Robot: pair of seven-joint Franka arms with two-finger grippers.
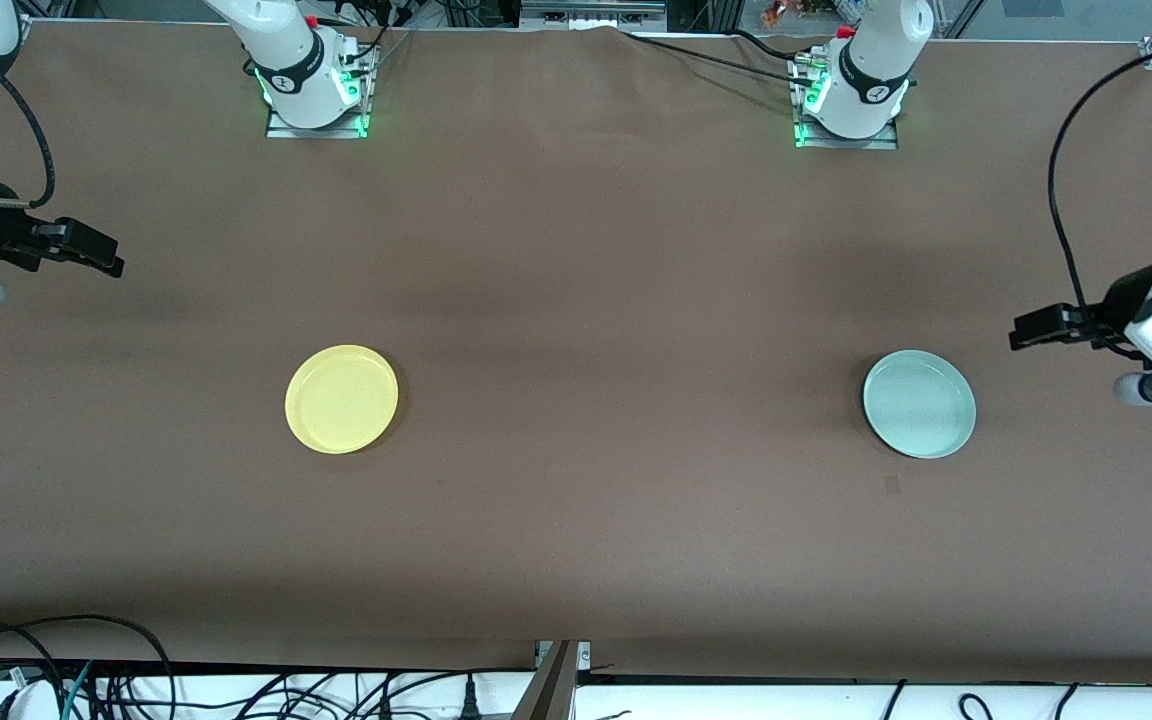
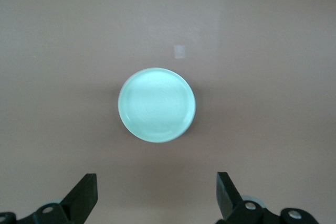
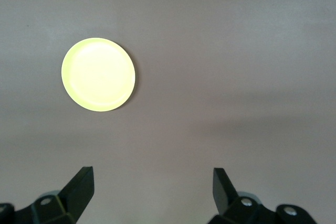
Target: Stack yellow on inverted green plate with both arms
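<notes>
The yellow plate (image 1: 341,399) lies rim up on the brown table, toward the right arm's end. It also shows in the right wrist view (image 3: 98,74). The pale green plate (image 1: 919,403) lies rim up toward the left arm's end, and shows in the left wrist view (image 2: 156,104). My right gripper (image 1: 106,262) is open and empty, up in the air at the table's end, apart from the yellow plate; its jaws frame bare table (image 3: 152,190). My left gripper (image 1: 1021,335) is open and empty, up in the air beside the green plate (image 2: 156,195).
The brown table (image 1: 576,300) carries only the two plates. The arm bases (image 1: 311,90) (image 1: 851,100) stand at the edge farthest from the front camera. Cables (image 1: 86,680) lie below the nearest edge. A small pale mark (image 1: 891,485) is on the cloth near the green plate.
</notes>
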